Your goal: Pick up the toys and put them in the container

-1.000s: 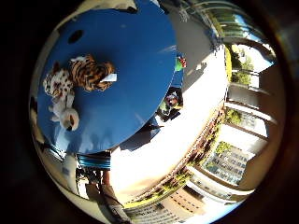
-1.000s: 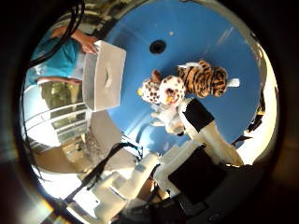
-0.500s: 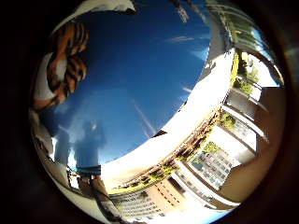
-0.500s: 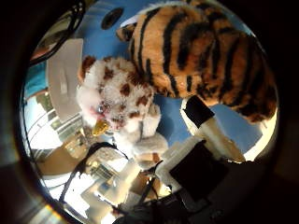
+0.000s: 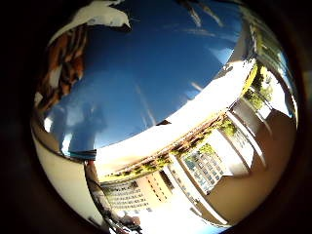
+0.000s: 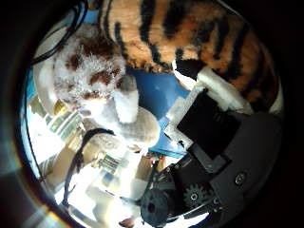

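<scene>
A striped tiger plush (image 6: 190, 28) lies on the round blue table (image 5: 156, 68), very close to the palm in the right thumb side palm view. A spotted white and brown plush dog (image 6: 95, 76) lies beside it, touching it. My right hand (image 6: 214, 114) is just over the toys. One fairly straight white and black finger (image 6: 204, 84) reaches to the tiger's flank and the fingers are not closed round anything. Part of the tiger (image 5: 63, 63) also shows in the right little finger side palm view. I cannot make out the container now.
The table's edge (image 5: 185, 112) runs close by, with pale paving and buildings (image 5: 210, 166) beyond it. A white object (image 5: 97, 15) shows at the table's rim beyond the tiger.
Both views have closed in on the table and toys: the hand has come lower. The tiger and dog now fill more of the thumb side view. The toys have not moved.
</scene>
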Controlling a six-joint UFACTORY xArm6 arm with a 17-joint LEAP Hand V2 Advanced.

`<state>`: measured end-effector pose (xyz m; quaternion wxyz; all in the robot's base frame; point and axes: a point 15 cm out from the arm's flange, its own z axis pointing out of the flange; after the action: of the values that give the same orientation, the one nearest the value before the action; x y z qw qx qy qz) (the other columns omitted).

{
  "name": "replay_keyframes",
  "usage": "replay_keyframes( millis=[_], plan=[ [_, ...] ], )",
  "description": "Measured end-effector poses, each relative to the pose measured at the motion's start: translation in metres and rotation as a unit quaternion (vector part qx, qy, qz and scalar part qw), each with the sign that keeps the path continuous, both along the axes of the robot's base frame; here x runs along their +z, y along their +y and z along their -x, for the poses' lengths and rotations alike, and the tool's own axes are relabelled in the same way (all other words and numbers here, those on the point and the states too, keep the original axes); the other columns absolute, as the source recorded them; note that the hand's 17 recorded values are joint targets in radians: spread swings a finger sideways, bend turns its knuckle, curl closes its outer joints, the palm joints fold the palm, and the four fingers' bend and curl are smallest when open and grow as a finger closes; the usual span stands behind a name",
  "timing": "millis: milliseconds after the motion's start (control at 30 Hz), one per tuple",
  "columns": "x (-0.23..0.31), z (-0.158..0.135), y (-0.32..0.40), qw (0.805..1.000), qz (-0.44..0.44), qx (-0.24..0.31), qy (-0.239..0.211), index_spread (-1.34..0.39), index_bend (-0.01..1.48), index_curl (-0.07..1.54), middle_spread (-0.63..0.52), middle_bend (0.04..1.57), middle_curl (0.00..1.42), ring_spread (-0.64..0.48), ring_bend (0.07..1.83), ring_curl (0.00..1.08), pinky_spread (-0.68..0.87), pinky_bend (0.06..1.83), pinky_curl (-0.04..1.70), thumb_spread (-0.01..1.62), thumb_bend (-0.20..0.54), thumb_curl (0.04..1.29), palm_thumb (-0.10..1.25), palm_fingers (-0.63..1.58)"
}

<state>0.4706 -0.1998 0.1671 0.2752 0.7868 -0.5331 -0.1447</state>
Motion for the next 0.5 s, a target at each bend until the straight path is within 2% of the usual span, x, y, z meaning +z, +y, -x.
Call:
replay_keyframes(
  millis=[33, 167, 300, 500],
  plan=[
    [0.007, 0.000, -0.003, 1.000, -0.005, 0.004, -0.004, -0.42, 0.19, 0.10, -0.21, 0.87, 0.73, 0.01, 1.24, 0.71, 0.33, 0.94, 0.47, 1.06, 0.002, 0.47, 0.84, 0.93],
    [0.050, 0.004, -0.018, 0.998, -0.034, -0.001, -0.045, -0.52, 0.26, 0.06, -0.24, 0.94, 0.81, -0.03, 1.28, 0.74, 0.31, 1.11, 0.56, 1.05, 0.013, 0.52, 0.93, 0.98],
    [0.099, 0.015, -0.012, 0.991, -0.094, -0.005, -0.092, -0.65, 0.42, 0.04, -0.26, 1.01, 0.91, -0.06, 1.29, 0.78, 0.28, 1.26, 0.67, 1.05, 0.017, 0.58, 1.00, 1.02],
    [0.162, 0.073, 0.022, 0.982, -0.175, -0.030, -0.069, -0.78, 0.61, 0.02, -0.26, 1.08, 1.00, -0.09, 1.32, 0.82, 0.23, 1.34, 0.79, 1.05, -0.008, 0.66, 1.00, 0.97]
  ],
)
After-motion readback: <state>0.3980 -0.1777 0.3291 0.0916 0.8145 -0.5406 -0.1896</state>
